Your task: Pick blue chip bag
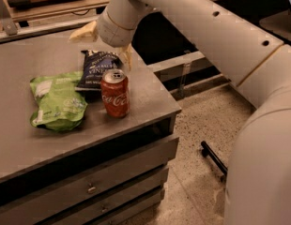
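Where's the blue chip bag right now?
Camera view: the blue chip bag lies flat on the table, just behind the Coca-Cola can and beside the green bag. The tool hangs open over its far end.

Only readable text: white "Coca-Cola" script on the red can (115, 93), standing on the worktop (28, 149). The blue chip bag (95, 70) has white lettering, but I can't make it out. The green bag (57, 102) has a pale label patch, nothing legible. The claw (102, 49) hovers over the blue chip bag's far end, fingers spread.
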`<state>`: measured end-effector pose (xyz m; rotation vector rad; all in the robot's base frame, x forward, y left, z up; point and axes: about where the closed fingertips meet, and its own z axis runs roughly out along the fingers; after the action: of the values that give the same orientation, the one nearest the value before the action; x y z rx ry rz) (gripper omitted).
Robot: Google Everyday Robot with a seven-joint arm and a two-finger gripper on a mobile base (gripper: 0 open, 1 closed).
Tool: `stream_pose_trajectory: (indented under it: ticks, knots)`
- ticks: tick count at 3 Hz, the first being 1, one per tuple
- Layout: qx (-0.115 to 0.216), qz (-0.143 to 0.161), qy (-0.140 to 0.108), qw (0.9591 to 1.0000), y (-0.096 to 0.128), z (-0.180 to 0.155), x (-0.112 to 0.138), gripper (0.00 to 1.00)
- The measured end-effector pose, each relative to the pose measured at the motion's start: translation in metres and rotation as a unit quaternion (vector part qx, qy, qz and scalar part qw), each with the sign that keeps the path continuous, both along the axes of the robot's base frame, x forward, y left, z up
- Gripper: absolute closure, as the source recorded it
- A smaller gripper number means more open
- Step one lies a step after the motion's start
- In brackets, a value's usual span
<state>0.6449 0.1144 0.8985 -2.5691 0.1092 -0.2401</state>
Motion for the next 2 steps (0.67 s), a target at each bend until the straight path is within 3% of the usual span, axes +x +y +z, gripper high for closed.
stream_pose_trajectory:
  ticks: [1,2]
  knots:
    - [0.012,0.001,0.021,0.9997,-0.0001,-0.0119,0.0025,0.15]
    - [0.039,-0.005,0.051,0.9979,-0.0044,-0.0182,0.0045,0.39]
